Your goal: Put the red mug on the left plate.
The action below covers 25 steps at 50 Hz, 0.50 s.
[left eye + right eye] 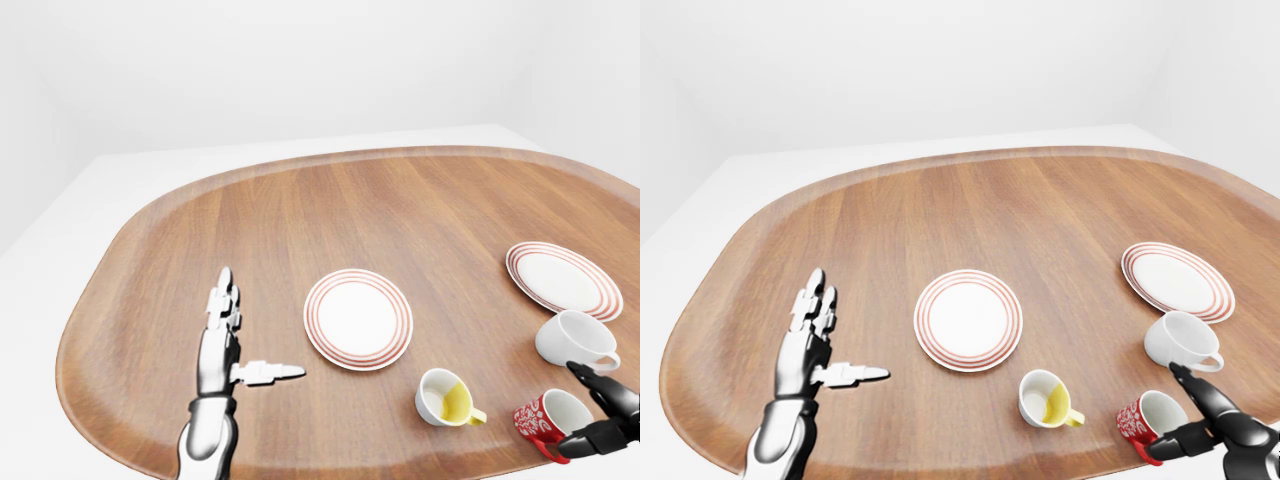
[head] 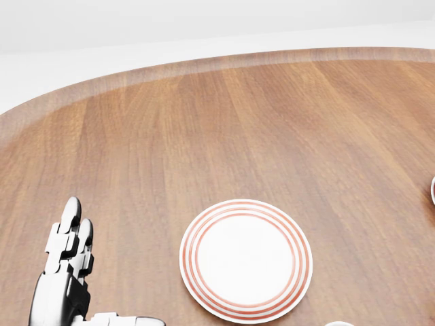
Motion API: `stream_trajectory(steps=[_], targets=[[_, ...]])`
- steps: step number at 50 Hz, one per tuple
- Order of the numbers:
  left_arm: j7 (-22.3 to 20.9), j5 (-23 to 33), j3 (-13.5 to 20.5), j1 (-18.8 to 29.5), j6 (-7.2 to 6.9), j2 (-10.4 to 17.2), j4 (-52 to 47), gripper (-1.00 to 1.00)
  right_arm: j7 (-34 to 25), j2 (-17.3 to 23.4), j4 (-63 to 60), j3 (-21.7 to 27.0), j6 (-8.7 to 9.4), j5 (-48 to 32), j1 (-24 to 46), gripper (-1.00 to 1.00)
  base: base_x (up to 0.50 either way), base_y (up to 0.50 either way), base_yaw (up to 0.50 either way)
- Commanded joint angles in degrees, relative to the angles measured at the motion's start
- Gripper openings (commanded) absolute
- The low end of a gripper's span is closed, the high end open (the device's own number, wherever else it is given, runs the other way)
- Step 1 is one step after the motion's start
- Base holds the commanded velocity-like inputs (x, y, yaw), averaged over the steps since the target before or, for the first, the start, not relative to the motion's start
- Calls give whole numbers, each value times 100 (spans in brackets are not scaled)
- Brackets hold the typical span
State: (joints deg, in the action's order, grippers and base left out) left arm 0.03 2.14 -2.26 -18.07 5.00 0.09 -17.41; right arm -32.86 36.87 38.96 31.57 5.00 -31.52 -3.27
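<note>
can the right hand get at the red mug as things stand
Probably yes. The right hand is already at the red mug, which stands upright, with open dark fingers standing beside it and nothing between them. The white mug and the yellow mug sit clear of it.

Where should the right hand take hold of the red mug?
Grip the red mug round its body, coming from the right-eye view's lower right, where the right hand already stands open. The mug looks upright, mouth up, handle at its lower left, so a wrap across the wall seems safer than the handle.
</note>
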Motion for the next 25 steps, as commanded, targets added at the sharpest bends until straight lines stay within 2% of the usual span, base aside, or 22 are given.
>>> stream_trajectory(steps=[1,16,17,18,19,25], targets=[[10,10,-5,25,0,5,25,100,212,80,344,-245,0,249,65,100,0,0,0],[10,23,-9,61,0,4,50,100,447,159,725,-472,0,397,182,100,0,0,0],[6,21,-12,52,0,5,43,100,458,166,713,-475,0,412,178,95,0,0,0],[7,23,-13,42,0,5,37,100,462,176,684,-461,0,440,170,-35,0,0,0],[8,17,-10,37,0,4,33,100,432,176,610,-451,0,451,129,-100,0,0,0],[8,24,-16,32,0,6,29,100,387,148,470,-406,0,406,69,-100,0,0,0]])
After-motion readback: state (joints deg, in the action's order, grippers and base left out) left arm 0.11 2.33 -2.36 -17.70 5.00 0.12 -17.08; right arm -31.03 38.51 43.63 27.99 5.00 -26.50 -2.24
